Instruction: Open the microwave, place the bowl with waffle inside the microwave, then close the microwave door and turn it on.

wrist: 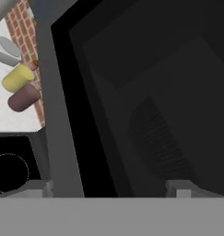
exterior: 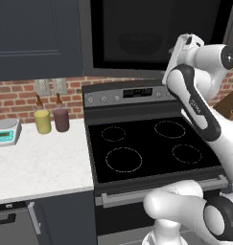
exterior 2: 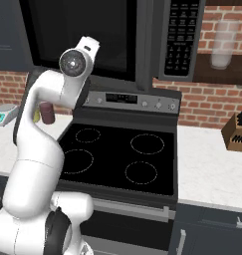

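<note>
The microwave hangs over the stove. Its keypad strip is on the right. The microwave door is closed, its black glass window facing the room. My arm reaches up in front of it, and the hand stands close to the door's lower part. In the hand view the door's grey frame and dark window lie just ahead. My gripper is open, its two fingertips far apart with nothing between them. The bowl and the waffle are out of view.
A black-topped stove lies below, its control panel at the back. On the left counter stand a yellow bottle, a maroon bottle and a scale. A knife block sits on the right counter.
</note>
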### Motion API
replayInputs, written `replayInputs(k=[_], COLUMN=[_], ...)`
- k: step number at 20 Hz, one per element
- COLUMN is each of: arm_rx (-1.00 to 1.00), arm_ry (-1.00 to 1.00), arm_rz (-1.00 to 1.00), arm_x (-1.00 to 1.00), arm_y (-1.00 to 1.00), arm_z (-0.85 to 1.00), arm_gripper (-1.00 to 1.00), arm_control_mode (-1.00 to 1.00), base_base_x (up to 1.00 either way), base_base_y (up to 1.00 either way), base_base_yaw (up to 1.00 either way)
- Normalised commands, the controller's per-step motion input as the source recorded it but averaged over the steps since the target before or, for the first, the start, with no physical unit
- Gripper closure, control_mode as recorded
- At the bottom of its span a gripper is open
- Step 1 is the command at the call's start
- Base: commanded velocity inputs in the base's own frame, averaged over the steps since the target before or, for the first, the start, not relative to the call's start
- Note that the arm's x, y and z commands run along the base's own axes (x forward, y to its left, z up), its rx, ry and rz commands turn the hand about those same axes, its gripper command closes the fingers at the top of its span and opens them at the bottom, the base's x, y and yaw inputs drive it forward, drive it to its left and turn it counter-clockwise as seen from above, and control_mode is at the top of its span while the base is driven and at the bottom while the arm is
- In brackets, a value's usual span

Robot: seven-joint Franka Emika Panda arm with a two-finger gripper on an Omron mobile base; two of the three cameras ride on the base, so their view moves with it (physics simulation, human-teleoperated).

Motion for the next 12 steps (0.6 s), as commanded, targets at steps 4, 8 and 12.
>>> replayInputs(k=[4,8,12], arm_rx=[0.06,0.05,0.05], arm_ry=[0.0,0.01,0.01], arm_rz=[0.07,0.07,0.07], arm_x=[0.64,0.6,0.57], arm_y=[0.0,0.0,0.0], arm_z=[0.0,0.0,0.0], arm_gripper=[-1.0,-1.0,-1.0], arm_control_mode=[-1.0,-1.0,-1.0], base_base_x=[0.0,0.0,0.0], base_base_y=[0.0,0.0,0.0], base_base_yaw=[0.0,0.0,0.0])
